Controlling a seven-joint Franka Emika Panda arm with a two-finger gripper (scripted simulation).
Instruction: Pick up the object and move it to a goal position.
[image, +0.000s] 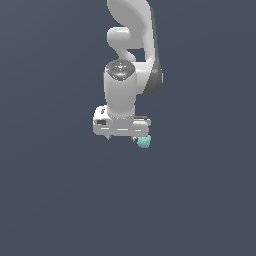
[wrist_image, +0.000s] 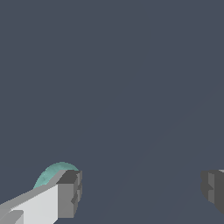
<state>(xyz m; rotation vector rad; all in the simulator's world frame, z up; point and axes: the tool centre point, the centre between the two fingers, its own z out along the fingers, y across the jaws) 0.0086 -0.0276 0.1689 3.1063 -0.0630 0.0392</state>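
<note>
The object (image: 144, 142) is a small teal bumpy lump on the dark floor, just past the end of the gripper's bar on the exterior view's right. The white gripper (image: 123, 136) hangs from the arm, pointing down, its fingers mostly hidden under the hand. In the wrist view the gripper (wrist_image: 141, 192) stands open with a wide bare gap between its grey pads (wrist_image: 72, 192). The object (wrist_image: 56, 171) peeks out from behind one finger, on its outer side, not between the fingers.
The white-grey arm (image: 131, 45) rises behind the hand toward the exterior view's top edge. A plain dark grey floor (image: 60, 200) surrounds everything, with no other objects and no goal marker in sight.
</note>
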